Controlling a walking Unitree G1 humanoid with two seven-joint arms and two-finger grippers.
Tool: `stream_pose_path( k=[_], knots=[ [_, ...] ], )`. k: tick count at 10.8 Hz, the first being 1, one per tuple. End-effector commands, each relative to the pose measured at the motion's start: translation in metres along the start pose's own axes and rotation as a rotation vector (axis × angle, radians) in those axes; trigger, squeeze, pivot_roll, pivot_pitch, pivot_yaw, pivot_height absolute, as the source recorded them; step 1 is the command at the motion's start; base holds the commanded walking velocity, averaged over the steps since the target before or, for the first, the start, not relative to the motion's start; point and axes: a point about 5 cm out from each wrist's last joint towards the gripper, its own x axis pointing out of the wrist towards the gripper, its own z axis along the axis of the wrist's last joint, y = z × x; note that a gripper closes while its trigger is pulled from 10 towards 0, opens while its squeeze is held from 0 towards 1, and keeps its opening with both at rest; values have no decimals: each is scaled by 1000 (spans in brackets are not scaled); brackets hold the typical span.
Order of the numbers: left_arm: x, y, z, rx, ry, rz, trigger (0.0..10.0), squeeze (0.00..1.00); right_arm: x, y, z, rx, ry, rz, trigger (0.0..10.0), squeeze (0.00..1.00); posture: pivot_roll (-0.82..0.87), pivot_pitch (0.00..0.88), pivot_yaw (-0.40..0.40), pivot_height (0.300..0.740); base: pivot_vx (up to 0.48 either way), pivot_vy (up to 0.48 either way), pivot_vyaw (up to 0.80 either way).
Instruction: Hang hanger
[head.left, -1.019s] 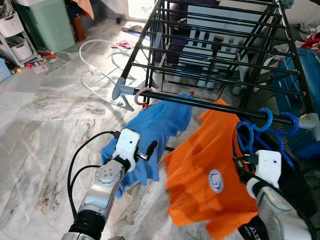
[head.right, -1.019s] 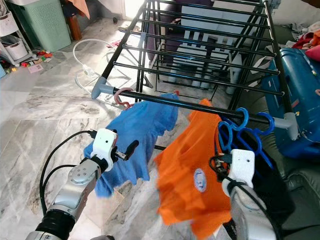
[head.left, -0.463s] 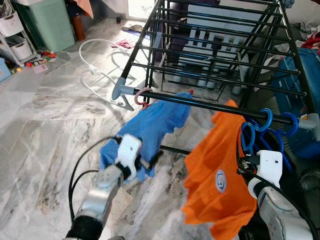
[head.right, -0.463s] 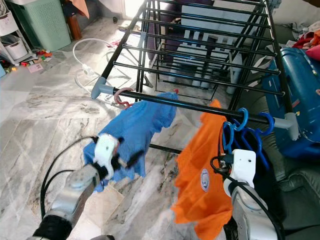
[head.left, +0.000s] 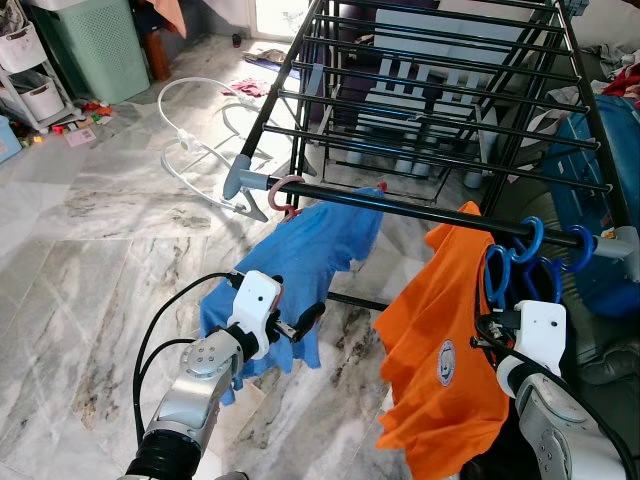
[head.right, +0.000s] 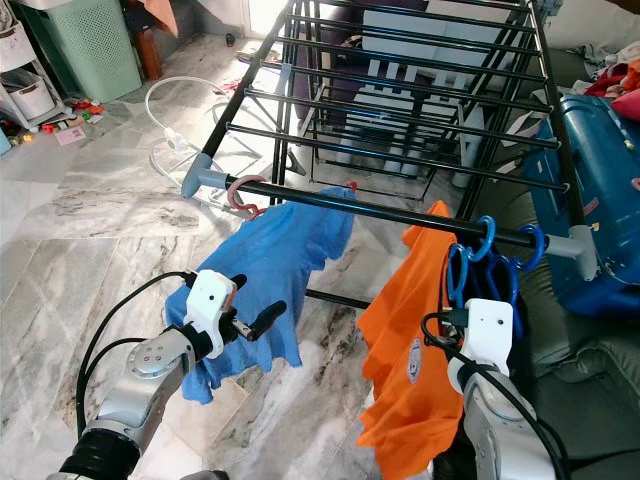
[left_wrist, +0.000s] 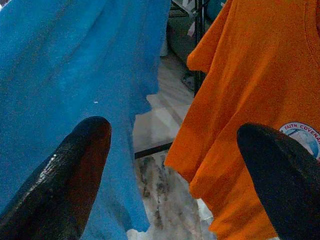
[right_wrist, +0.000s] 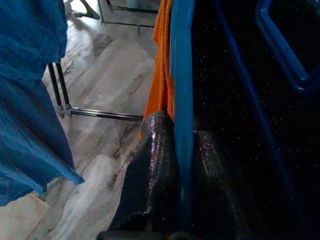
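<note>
An orange shirt (head.left: 445, 340) hangs on a blue hanger (right_wrist: 181, 75) from the right part of the black drying rack's front rail (head.left: 400, 207), beside several blue hanger hooks (head.left: 527, 240). My right gripper (right_wrist: 184, 150) is shut on the blue hanger's bar, with its white wrist housing (head.left: 540, 330) just right of the orange shirt. A blue shirt (head.left: 310, 250) hangs on a pink hanger (head.left: 285, 190) at the rail's left end. My left gripper (left_wrist: 177, 135) is open and holds nothing, low in front of the blue shirt.
White hangers (head.left: 200, 130) lie on the marble floor left of the rack. A green laundry basket (head.left: 95, 45) and a white drawer cart (head.left: 30, 70) stand at the far left. A blue case (head.left: 610, 200) stands against the rack's right side.
The orange shirt has swung right, away from the blue shirt, and now hangs straighter under the rail. My left gripper barely moved, staying open.
</note>
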Motion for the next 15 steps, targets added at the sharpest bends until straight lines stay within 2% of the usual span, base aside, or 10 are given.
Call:
stream_pose_path(
  k=[1, 3, 4, 6, 7, 8, 9, 12, 14, 15],
  knots=[
    [0, -1, 1, 6, -5, -5, 10000, 0, -1, -6, -4, 5, 12, -24, 0, 400, 88, 112, -62, 740, 0, 0, 0],
    [2, -3, 2, 5, -8, 1, 10000, 0, -4, -7, 3, -28, -46, -37, 0, 404, 85, 112, -63, 740, 0, 0, 0],
    [3, -3, 3, 5, -12, 9, 10000, 0, -8, -5, 19, -40, -147, -44, 0, 404, 85, 112, -63, 740, 0, 0, 0],
    [4, -2, 3, 8, -11, 29, 10000, 0, -21, 6, 34, -88, -266, -34, 0, 404, 81, 112, -62, 740, 0, 0, 0],
    [5, -1, 2, 7, -8, 35, 10000, 0, -27, 13, 34, -99, -289, -22, 0, 404, 78, 113, -60, 740, 0, 0, 0],
    [5, -2, 2, 8, -6, 36, 10000, 0, -37, 21, 28, -111, -302, -6, 0, 404, 73, 114, -61, 740, 0, 0, 0],
    [6, -4, 0, 7, 6, 29, 10000, 0, -51, 31, 9, -120, -274, 19, 0, 404, 69, 115, -59, 740, 0, 0, 0],
    [11, -3, -1, 18, 27, 57, 10000, 0, -71, 35, -33, -103, -167, 3, 0, 404, 55, 110, -52, 740, 0, 0, 0],
    [14, 0, -8, 50, 81, 126, 10000, 0, -75, 38, -47, -87, -139, -12, 0, 396, 55, 105, -53, 740, 0, 0, 0],
    [14, 2, -8, 57, 78, 141, 10000, 0, -76, 38, -50, -62, -130, -10, 4784, 180, 58, 106, -57, 740, 0, 0, 0]
  ],
)
